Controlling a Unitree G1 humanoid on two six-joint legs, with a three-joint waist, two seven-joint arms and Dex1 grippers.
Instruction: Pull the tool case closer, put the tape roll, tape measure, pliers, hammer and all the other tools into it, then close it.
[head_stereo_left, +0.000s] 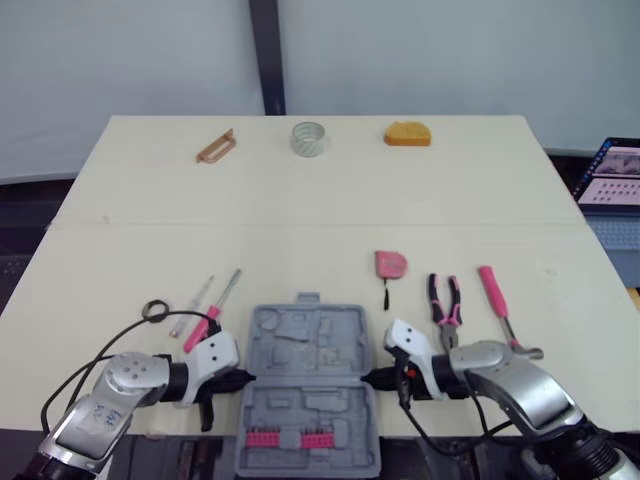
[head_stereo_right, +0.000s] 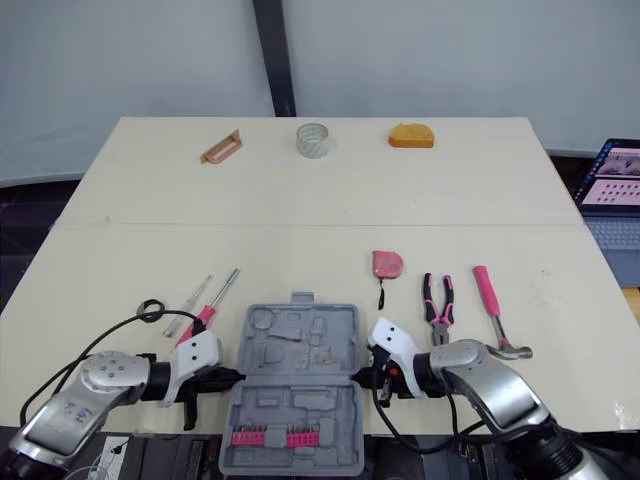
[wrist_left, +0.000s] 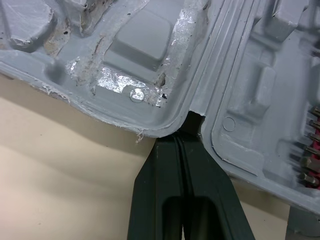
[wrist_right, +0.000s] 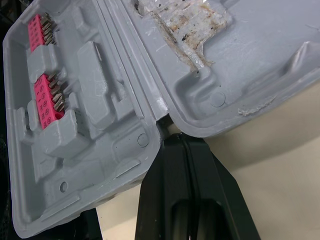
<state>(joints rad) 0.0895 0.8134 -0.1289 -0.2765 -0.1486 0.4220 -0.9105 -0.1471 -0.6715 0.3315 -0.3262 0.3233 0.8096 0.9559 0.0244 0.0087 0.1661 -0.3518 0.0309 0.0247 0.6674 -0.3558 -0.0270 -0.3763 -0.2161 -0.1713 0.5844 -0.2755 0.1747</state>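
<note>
Tabletop (head_stereo_left: 300, 220): left hand (head_stereo_left: 243, 378) and right hand (head_stereo_left: 368, 378), each pressed together, point inward at tool case (head_stereo_left: 305, 345) hinge.

Both eye views look forward and down from the head over the whole surface (head_stereo_left: 320, 200), sharing nearly the same scene. Each wrist view sits tight against the hinge of the open tool case (wrist_left: 150, 60), left from nine o'clock, right from three.

Beige table (head_stereo_left: 320, 200) under tool case (head_stereo_left: 305, 350), pliers (head_stereo_left: 447, 322), hammer (head_stereo_left: 492, 292), tape measure (head_stereo_left: 390, 264)
</note>
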